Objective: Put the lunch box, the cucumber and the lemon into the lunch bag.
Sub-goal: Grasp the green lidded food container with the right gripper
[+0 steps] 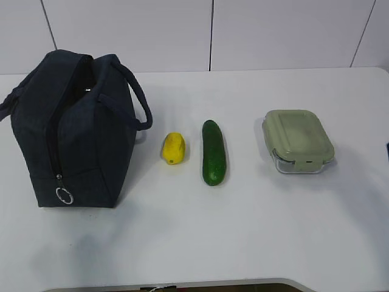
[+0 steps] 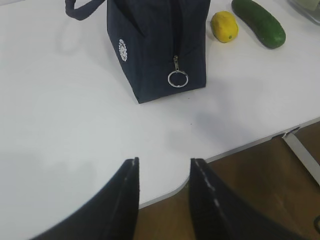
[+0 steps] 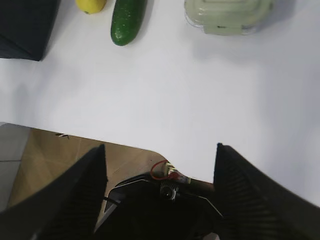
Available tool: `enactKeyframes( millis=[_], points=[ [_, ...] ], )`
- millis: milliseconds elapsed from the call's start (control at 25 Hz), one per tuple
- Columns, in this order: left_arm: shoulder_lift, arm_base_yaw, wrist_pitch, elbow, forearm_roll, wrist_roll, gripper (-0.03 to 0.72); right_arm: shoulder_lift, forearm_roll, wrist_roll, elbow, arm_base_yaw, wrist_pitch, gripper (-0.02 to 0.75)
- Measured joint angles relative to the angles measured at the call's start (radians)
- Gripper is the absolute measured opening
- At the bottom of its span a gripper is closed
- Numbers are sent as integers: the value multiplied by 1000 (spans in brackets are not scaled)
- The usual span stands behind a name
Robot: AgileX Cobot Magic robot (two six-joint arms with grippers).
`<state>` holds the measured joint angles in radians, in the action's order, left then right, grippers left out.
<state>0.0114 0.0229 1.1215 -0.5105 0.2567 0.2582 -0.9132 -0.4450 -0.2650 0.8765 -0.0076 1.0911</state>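
The navy lunch bag (image 1: 73, 131) stands upright at the table's left, its zipper open down to a silver ring pull (image 1: 64, 195). Right of it lie the yellow lemon (image 1: 173, 148), then the dark green cucumber (image 1: 213, 152), then the lunch box (image 1: 298, 141) with its sage-green lid. Neither arm shows in the exterior view. My left gripper (image 2: 164, 161) hangs open over the table's front edge, well short of the lunch bag (image 2: 157, 45). My right gripper (image 3: 161, 146) is open wide above the front edge, with the lunch box (image 3: 227, 15), cucumber (image 3: 127, 20) and lemon (image 3: 90, 5) far ahead.
The white table (image 1: 243, 231) has a curved notch in its front edge (image 2: 170, 192). A white panelled wall (image 1: 213, 30) rises behind the table. A camera mount with a red wire (image 3: 167, 172) sits below the front edge under my right gripper.
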Motion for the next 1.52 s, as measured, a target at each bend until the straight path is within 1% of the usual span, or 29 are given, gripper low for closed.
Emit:
enactKeyframes(
  millis=[280,400,560,640,760,840,1120,1240,1520],
  points=[
    [0,0,0,0,2,0,239,-246,-204,-183,122,0,53,533],
    [0,0,0,0,2,0,239,-334,-292,-254,163,-17,96,533],
    [0,0,0,0,2,0,239,-433,-462,-379,183,-110,122,533],
    [0,0,0,0,2,0,239,-467,-508,-415,183,-166,122,533],
    [0,0,0,0,2,0,239,-506,-518,-449,183,-210,120,533],
    [0,0,0,0,2,-2,225,-536,-519,-469,183,-223,120,533],
    [0,0,0,0,2,-2,237,-669,-521,-521,205,-273,118,533],
    [0,0,0,0,2,-2,237,-728,-506,-525,256,-289,116,533],
    [0,0,0,0,2,-2,239,-855,-481,-514,412,-291,116,533]
  ],
)
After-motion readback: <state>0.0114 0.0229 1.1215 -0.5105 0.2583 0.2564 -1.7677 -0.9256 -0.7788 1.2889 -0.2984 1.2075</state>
